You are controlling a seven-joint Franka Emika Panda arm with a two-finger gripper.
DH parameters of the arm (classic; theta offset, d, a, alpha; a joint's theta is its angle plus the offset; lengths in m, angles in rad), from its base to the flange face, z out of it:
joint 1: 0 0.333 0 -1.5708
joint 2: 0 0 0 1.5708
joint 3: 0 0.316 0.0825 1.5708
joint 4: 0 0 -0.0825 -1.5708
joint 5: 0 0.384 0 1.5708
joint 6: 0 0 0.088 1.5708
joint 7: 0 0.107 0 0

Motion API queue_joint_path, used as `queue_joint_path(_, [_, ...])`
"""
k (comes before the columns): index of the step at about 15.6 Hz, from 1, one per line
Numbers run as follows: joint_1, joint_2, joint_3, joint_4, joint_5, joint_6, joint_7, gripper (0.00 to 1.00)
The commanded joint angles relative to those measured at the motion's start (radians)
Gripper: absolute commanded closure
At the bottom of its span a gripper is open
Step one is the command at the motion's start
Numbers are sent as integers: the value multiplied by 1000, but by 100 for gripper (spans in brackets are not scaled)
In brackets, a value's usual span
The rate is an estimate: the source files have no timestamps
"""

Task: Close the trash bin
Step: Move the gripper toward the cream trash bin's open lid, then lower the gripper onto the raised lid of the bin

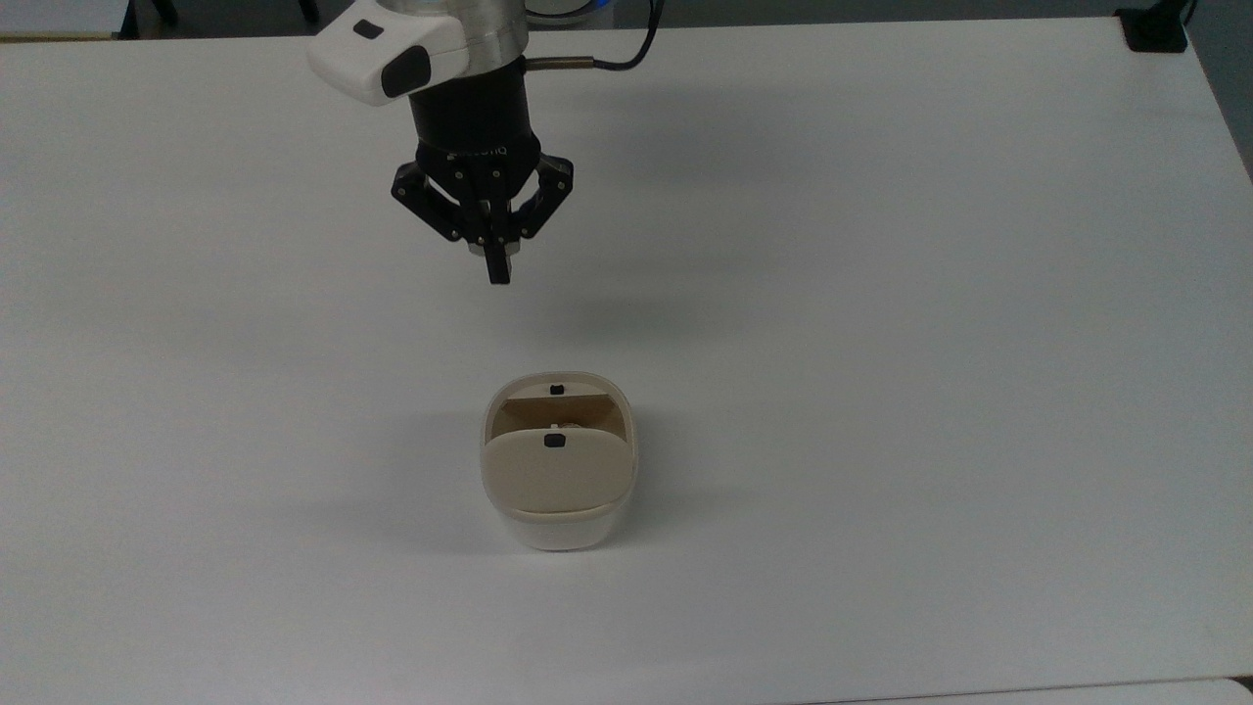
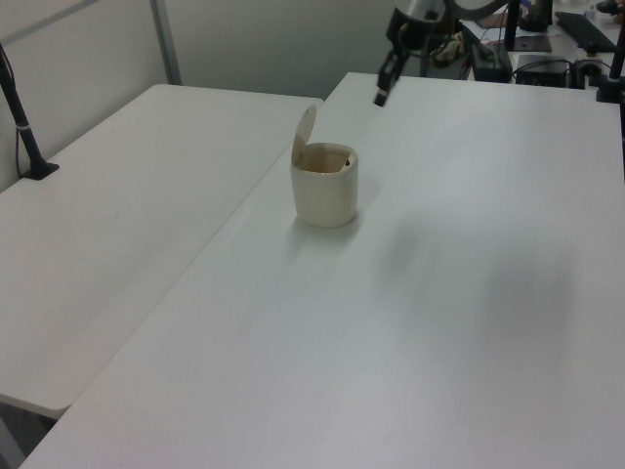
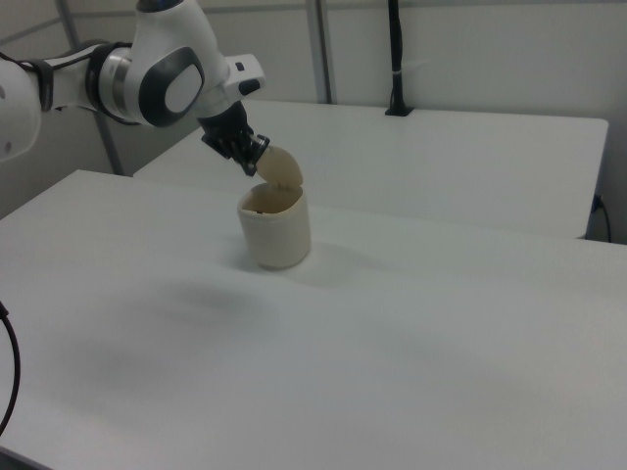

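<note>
White table (image 1: 881, 294), trash bin (image 1: 558, 509) on it, beige lid (image 1: 556, 472) hinged up, bin open. Gripper (image 1: 497, 272) hangs in the air beyond the bin, apart from it, fingers pinched together, empty. Second white table (image 2: 127, 225) beside; grey partition wall (image 3: 470, 49) behind.

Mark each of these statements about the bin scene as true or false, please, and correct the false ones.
1. The beige hinged lid of the small cream-white plastic bin stands raised. True.
2. The robot's black two-finger hand is pressing on the lid. False: in the top view it hangs apart from the bin, above the white table.
3. The hand's fingers are spread wide. False: they are together.
4. The bin lies on its side. False: it stands upright.
</note>
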Motion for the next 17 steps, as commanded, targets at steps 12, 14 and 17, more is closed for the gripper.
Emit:
queue_joint_path(12, [57, 321, -9, 298, -24, 406, 137, 100])
queue_joint_path(14, [60, 317, -8, 281, -36, 382, 137, 100])
queue_joint_path(17, [60, 309, -8, 273, -38, 279, 131, 100])
